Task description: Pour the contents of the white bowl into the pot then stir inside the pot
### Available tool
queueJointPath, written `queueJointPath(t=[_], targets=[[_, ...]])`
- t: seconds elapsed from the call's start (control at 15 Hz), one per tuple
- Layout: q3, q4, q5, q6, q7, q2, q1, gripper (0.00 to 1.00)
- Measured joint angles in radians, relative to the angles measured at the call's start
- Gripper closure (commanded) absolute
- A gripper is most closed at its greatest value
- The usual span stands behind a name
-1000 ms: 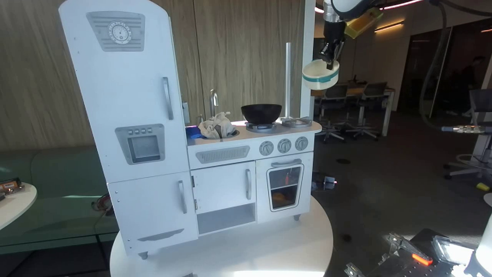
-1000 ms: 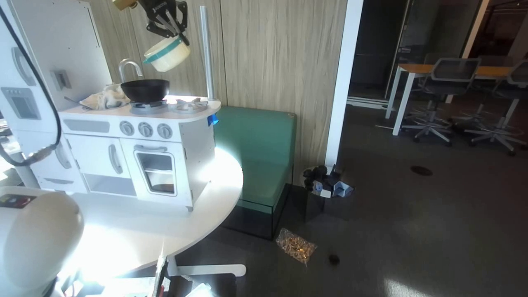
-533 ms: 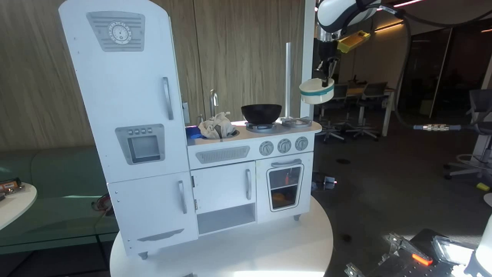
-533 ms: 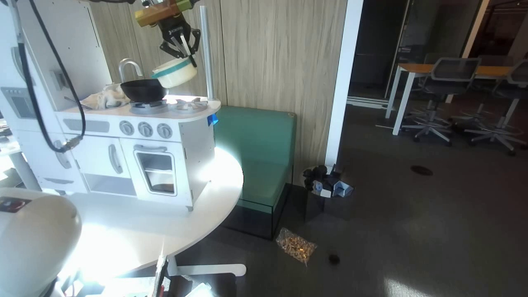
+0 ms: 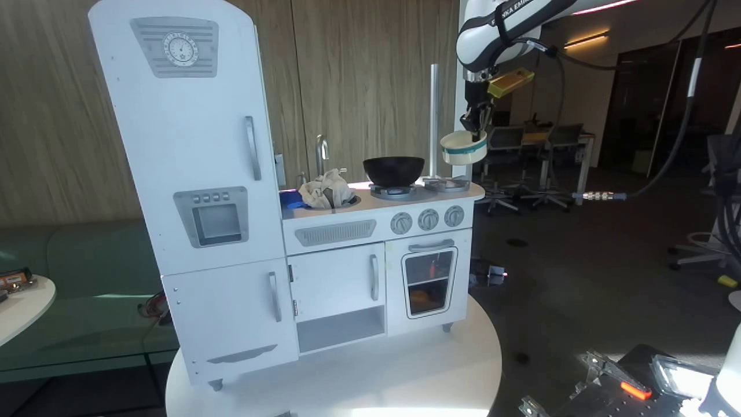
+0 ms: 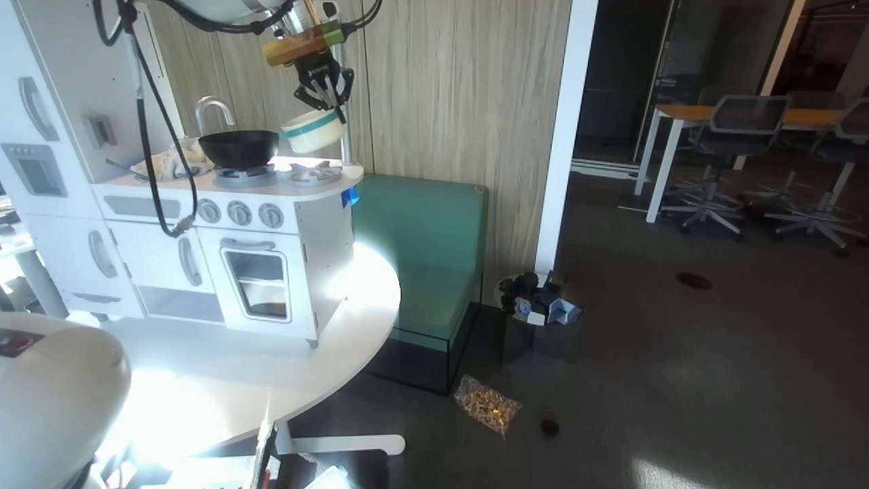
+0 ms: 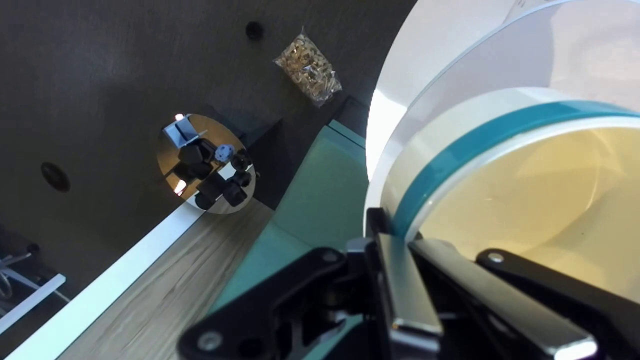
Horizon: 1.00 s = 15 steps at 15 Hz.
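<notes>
While fingers (image 7: 378,222) are pinching the white bowl (image 6: 313,140) by its rim, it is hanging clear, at two to three o'clock of the pot (image 5: 393,169) in both exterior views; pot is sitting on a burner (image 5: 395,196). Bowl's visible inside is looking bare; pouring is probably ending. Next move likely: setting it down, then stirring.

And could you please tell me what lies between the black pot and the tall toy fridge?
In an exterior view, a crumpled pale cloth lies there, a blue item beside it and the faucet behind.
</notes>
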State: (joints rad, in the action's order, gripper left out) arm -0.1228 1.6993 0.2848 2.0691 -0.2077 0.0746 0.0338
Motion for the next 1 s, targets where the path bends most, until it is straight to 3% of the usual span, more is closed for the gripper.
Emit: queueJointPath(t=[0.73,0.8,0.87,1.0], targets=[[0.04,-0.087,-0.12,-0.003,-0.107,0.14,0.019,0.96],[0.043,-0.089,-0.122,-0.004,-0.11,0.146,0.02,0.87],[0.045,-0.092,-0.125,-0.004,-0.113,0.152,0.02,0.68],[0.048,-0.1,-0.137,-0.005,-0.122,0.16,0.023,0.56]])
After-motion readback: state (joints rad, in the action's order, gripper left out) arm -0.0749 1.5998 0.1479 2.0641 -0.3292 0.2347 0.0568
